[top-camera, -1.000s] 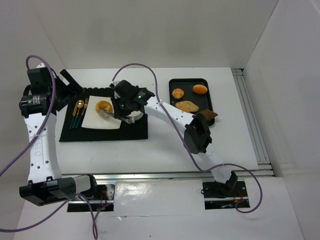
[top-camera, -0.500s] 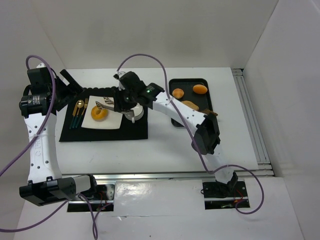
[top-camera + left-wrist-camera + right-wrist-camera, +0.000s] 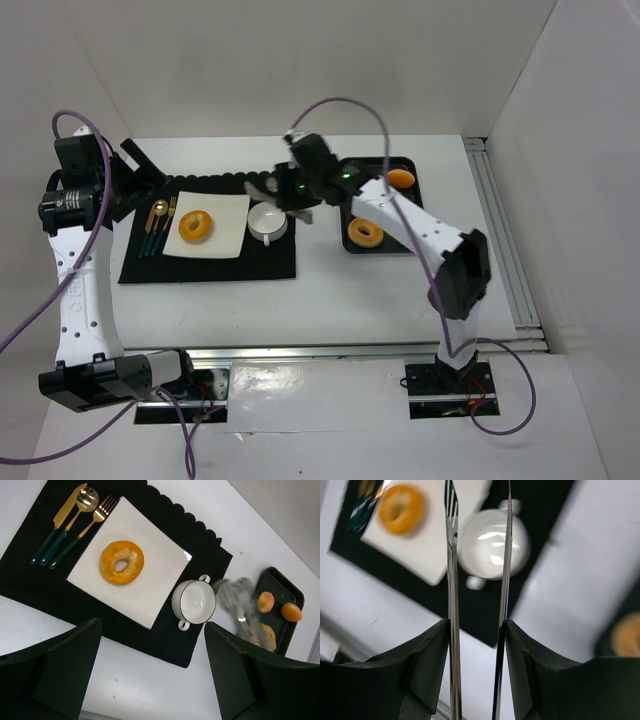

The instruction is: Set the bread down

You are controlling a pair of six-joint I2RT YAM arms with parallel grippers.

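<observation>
A ring-shaped bread lies on the white square plate on the black placemat. It also shows in the left wrist view and, blurred, in the right wrist view. My right gripper is part open, holding metal tongs, above the mat's far right part by the white cup. The tong arms stand apart with nothing between them. My left gripper is open and empty, high at the mat's far left corner.
A black tray at the right holds a second ring bread, a round bun and other pieces hidden under my right arm. Gold cutlery lies left of the plate. White walls stand around the table.
The tongs let go of the ring bread onto the plate. My right arm then swung right, from above the plate to above the cup, uncovering the tray's ring bread.
</observation>
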